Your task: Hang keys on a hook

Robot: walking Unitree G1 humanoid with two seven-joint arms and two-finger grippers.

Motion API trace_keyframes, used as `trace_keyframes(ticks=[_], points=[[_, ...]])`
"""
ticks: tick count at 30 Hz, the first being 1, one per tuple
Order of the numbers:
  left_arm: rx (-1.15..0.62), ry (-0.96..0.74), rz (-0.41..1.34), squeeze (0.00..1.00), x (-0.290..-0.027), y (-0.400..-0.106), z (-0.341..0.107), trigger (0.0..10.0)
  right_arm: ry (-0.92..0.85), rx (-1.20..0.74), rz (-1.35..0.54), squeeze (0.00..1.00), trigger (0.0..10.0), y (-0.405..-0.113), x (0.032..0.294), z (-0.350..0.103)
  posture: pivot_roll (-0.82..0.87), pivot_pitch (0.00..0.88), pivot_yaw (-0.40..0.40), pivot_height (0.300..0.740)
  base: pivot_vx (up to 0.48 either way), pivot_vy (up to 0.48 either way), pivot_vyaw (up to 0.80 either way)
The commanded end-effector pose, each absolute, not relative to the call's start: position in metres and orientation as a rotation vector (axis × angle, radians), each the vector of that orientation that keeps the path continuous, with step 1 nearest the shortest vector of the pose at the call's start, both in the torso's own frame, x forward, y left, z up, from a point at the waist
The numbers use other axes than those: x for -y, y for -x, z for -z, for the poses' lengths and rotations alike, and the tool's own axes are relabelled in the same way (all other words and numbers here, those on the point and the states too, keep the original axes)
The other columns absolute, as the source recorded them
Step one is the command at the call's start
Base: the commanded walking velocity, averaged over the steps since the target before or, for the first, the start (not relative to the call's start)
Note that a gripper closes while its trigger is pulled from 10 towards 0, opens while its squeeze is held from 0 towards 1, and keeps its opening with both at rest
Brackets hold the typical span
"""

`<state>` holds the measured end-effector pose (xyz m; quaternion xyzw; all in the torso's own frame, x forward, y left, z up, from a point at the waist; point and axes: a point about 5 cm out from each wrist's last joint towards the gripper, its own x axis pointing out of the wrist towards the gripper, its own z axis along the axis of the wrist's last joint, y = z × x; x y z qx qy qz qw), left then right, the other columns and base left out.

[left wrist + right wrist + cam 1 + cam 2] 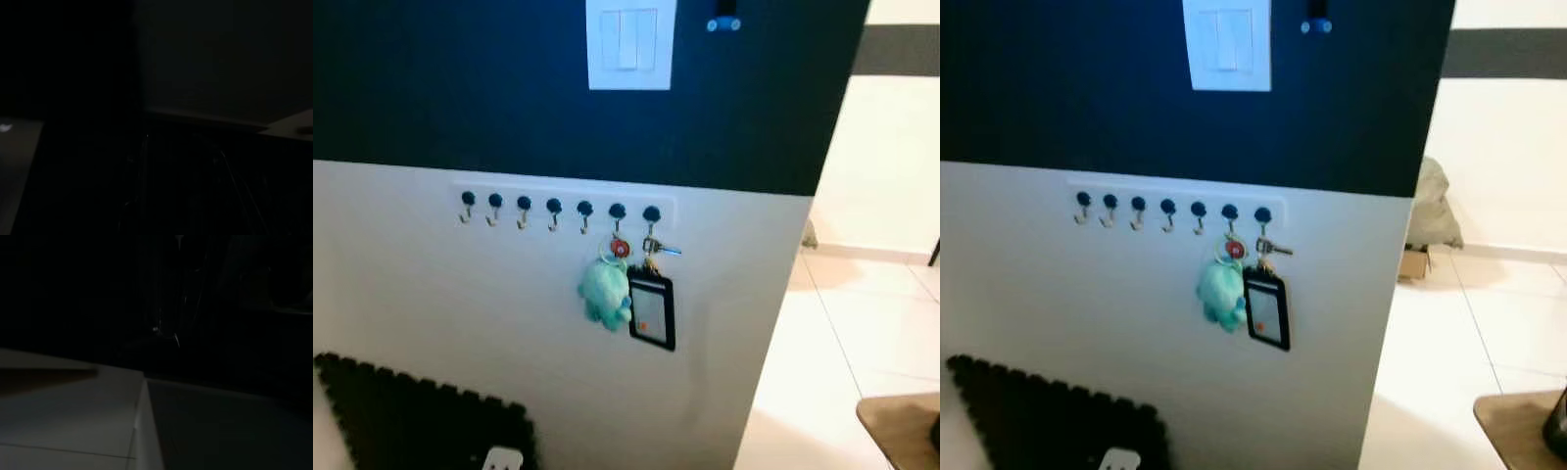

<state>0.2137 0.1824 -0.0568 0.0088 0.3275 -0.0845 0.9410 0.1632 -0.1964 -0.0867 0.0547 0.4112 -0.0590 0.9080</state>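
The keys [658, 248] hang on the last hook [651, 214] at the right end of a rack [563, 208], small and silver, with one blade pointing sideways to the right. Under them, on the same ring, hangs a black card holder [652, 309] with a clear window and a small orange mark inside; it is a flat rectangle and tilts a little. Just beside it, on the next hook [617, 212] to the left, hangs a soft teal plush [605, 292], round and fuzzy, under a red round tag [620, 249]. The plush touches the left edge of the card holder. The other five hooks to the left have dark round heads and pale metal curls.

The rack is a white strip on a wall [431, 294] that is white below and dark blue above. A white switch plate [629, 43] sits high on the dark part. Low at the left a black foam mat [421, 421] with a toothed edge leans on the wall. To the right the floor [842, 343] has pale glossy tiles, and a brown wooden corner [901, 426] enters at the bottom right.

Both wrist views are very dark; whether the left gripper or the right gripper has its fingers apart I cannot tell.
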Motion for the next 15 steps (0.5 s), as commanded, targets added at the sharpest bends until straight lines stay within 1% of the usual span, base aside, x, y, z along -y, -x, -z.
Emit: trace_keyframes(ticks=[1, 13, 15], points=[[-0.682, -0.02, 0.171, 0.0, -0.1841, -0.2105, 0.0585, 10.0, -0.121, -0.851, 0.127, 0.0, 10.0, -0.163, 0.1954, 0.0871, 0.03, 0.026, 0.028, 0.74, -0.244, 0.0, 0.0], [-0.683, -0.029, 0.177, 0.0, -0.1848, -0.2112, 0.0581, 10.0, -0.126, -0.855, 0.13, 0.0, 10.0, -0.1615, 0.1949, 0.0879, 0.03, 0.026, 0.031, 0.74, -0.242, 0.0, 0.0], [-0.686, -0.038, 0.179, 0.0, -0.1847, -0.2113, 0.0582, 10.0, -0.126, -0.855, 0.13, 0.0, 10.0, -0.1615, 0.1949, 0.0879, 0.03, 0.025, 0.031, 0.74, 0.0, 0.0, 0.0]])
